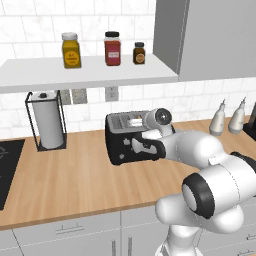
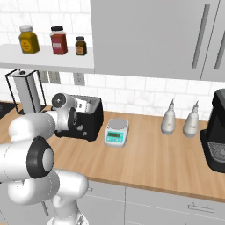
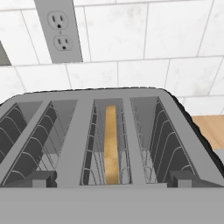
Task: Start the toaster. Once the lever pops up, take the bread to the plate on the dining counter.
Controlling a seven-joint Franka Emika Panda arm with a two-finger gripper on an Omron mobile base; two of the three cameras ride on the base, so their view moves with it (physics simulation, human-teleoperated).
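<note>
Hovering over the front edge of the toaster [image 1: 125, 140], the gripper [image 3: 112, 179] holds its jaws spread wide, with nothing between them; in the hand view one dark fingertip [image 3: 37, 178] rises at each side of the toaster's silvery slotted top. The toaster, the landmark here, stands on the wooden surface [image 1: 75, 185] against the white tiled wall. The bread [image 3: 111, 151] sits upright and edge-on in the toaster's middle slot, sunk down among the wire guides, and the slots on either side of it hold no slice. A wall outlet [image 3: 59, 30] is mounted on the tiles behind the toaster. In the left base view a paper towel holder [image 1: 46, 121] stands to the toaster's left, and three jars rest on the shelf [image 1: 85, 72] above it. In the right base view a small white-and-teal scale [image 2: 117, 132] sits just beside the toaster on its right, with two pale bottles [image 2: 169, 118] farther right along the same surface.
</note>
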